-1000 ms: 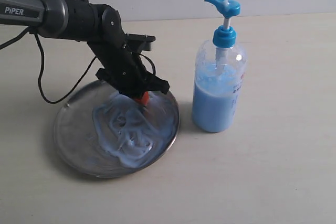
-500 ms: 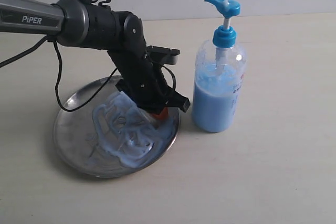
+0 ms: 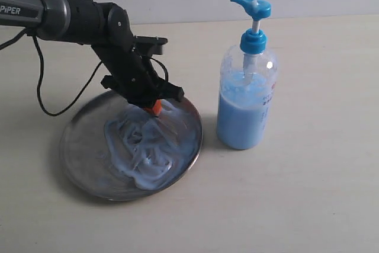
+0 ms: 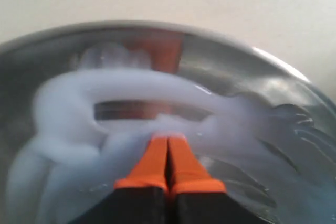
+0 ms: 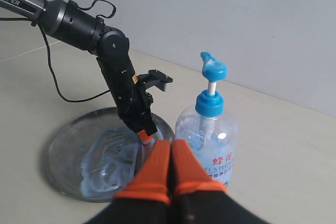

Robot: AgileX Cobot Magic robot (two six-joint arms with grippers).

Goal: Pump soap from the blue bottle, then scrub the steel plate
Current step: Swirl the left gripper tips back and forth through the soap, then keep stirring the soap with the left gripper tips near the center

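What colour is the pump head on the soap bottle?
Bright blue pump head, matching the collar; clearest in the exterior view.

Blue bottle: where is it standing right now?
In the exterior view the blue bottle stands upright, right of centre, just beyond the right rim of the steel plate, with a narrow gap between them.

Soft, bright, even light, faint shadow beside the blue bottle (image 3: 246, 96), glare and close-range blur on the steel plate (image 4: 247, 69).
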